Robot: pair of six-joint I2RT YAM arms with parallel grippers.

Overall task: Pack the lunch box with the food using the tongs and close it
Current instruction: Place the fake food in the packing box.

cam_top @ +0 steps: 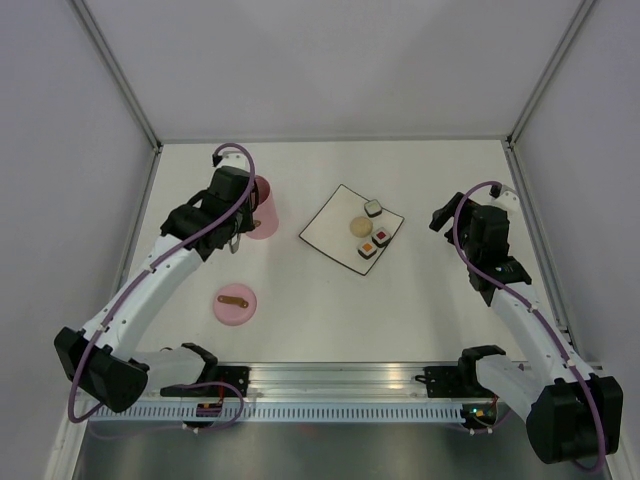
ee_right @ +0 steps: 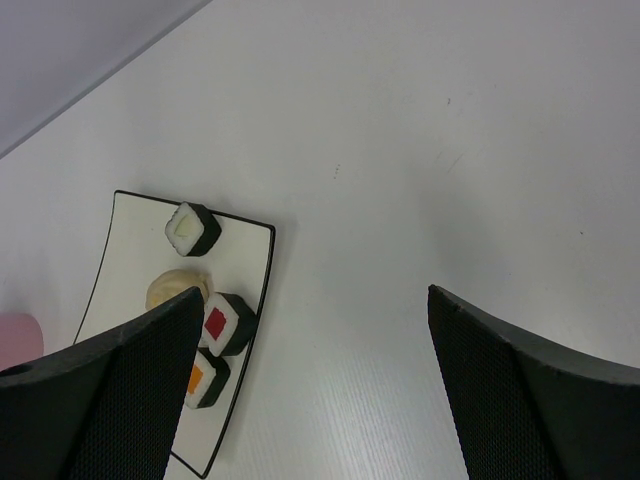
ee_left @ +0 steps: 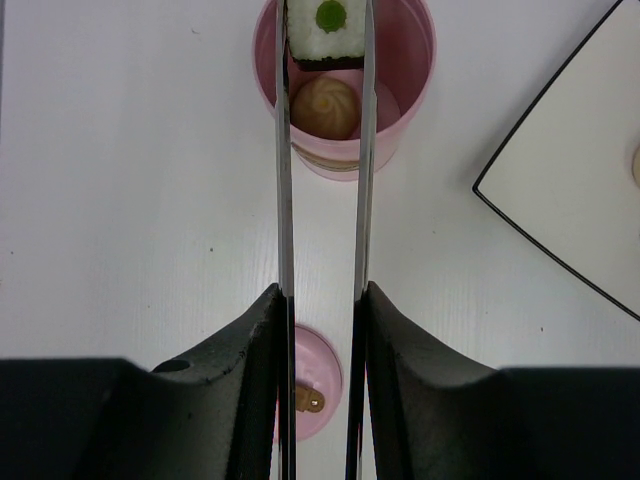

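Lunch box [cam_top: 265,215] at ten o'clock beneath my left arm [cam_top: 170,268], lid [cam_top: 235,304] at seven, plate [cam_top: 328,228] central, my left gripper [ee_left: 320,300] partly closed on tongs [ee_left: 284,200] pinching green-centred roll [ee_left: 330,30] at twelve over the box, my right gripper [ee_right: 313,300] wide, empty

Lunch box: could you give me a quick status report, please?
Left gripper shut on tongs, right gripper open, empty. Tongs pinch green-centred roll over open lunch box, one ball inside. No obstruction.
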